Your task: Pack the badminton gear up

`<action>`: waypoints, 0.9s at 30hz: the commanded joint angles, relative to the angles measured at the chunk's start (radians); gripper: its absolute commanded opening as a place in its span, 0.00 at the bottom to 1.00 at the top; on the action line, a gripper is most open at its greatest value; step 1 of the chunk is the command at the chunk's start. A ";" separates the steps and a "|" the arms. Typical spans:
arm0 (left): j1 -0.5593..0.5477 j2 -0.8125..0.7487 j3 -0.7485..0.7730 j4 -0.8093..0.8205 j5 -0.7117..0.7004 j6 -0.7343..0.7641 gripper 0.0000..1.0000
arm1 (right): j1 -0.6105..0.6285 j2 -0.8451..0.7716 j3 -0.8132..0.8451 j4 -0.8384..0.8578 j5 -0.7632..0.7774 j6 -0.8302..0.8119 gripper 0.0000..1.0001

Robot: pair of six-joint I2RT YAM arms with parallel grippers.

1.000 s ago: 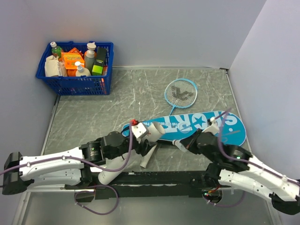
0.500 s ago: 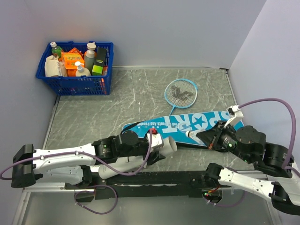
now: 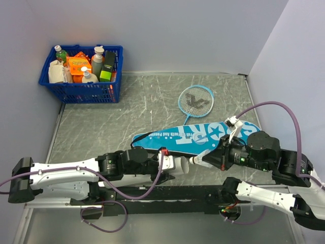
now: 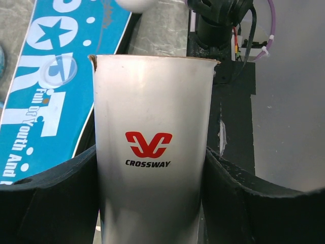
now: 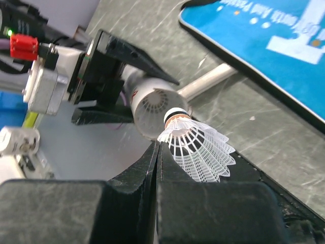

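Note:
My left gripper [image 3: 165, 163] is shut on the long white tube [image 3: 175, 164], held level with its open mouth pointing right. In the left wrist view the tube [image 4: 152, 127] fills the space between both fingers [image 4: 244, 198]. My right gripper [image 3: 216, 158] is shut on the skirt edge of a white shuttlecock [image 3: 202, 160]. Its cork tip [image 5: 176, 116] sits just at the tube's mouth [image 5: 152, 104], where another mesh skirt shows inside. The teal "SPORT" cover [image 3: 213, 133] lies behind both grippers. The light-blue racket [image 3: 196, 99] lies further back, its shaft running under the cover.
A blue basket [image 3: 81, 90] of bottles and boxes stands at the back left. The black base rail [image 3: 167, 193] runs along the near edge. A white rod-like handle [image 5: 208, 81] lies on the table between the tube and the cover [image 5: 284, 46].
My left gripper has swung the tube from tilted to level, mouth to the right. My right gripper has brought the shuttlecock up from over the cover to the tube's mouth.

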State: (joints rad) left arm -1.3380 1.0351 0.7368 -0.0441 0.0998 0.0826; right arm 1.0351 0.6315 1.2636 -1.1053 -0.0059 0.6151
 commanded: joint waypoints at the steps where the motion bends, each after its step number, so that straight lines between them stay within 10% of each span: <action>1: -0.009 -0.044 -0.002 0.027 -0.029 0.017 0.01 | -0.001 0.016 0.000 0.074 -0.110 -0.025 0.00; 27: -0.023 -0.145 -0.074 0.174 -0.026 -0.050 0.01 | 0.002 0.157 -0.426 0.678 -0.327 0.192 0.00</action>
State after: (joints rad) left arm -1.3518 0.9234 0.6632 0.0124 0.0803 0.0750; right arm 1.0351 0.7601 0.9005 -0.6224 -0.2806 0.7219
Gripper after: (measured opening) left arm 0.695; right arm 0.006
